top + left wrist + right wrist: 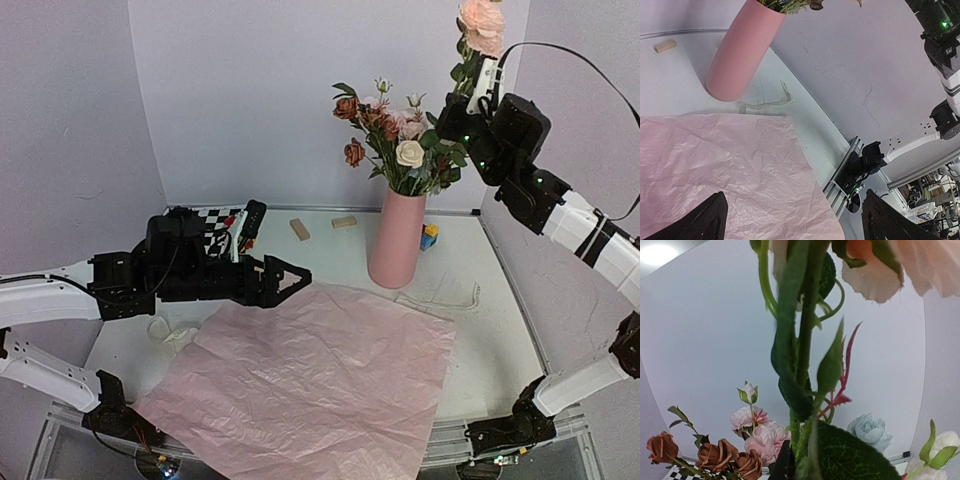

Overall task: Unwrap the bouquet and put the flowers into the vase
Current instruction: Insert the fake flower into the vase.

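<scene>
The tall pink vase (398, 240) (740, 50) stands at the back of the table with several flowers (395, 135) (755, 435) in it: rusty brown, pink, cream and pale blue. High above its right side, my right gripper (468, 95) is shut on the green stem (800, 365) of a peach flower (483, 25). Its dark finger (785, 465) shows beside the stem. My left gripper (290, 277) (795, 220) is open and holds nothing, hovering over the back left edge of the pink paper sheet (310, 385) (715, 170). That sheet lies spread flat. The bouquet as a wrapped bunch is out of view.
Cream ribbon (440, 297) (767, 102) lies right of the vase's foot, and more of it (170, 330) under the left arm. Two wooden blocks (299, 229) (344, 222) and a coloured block (429, 237) sit at the back. A checkerboard (215, 218) lies back left.
</scene>
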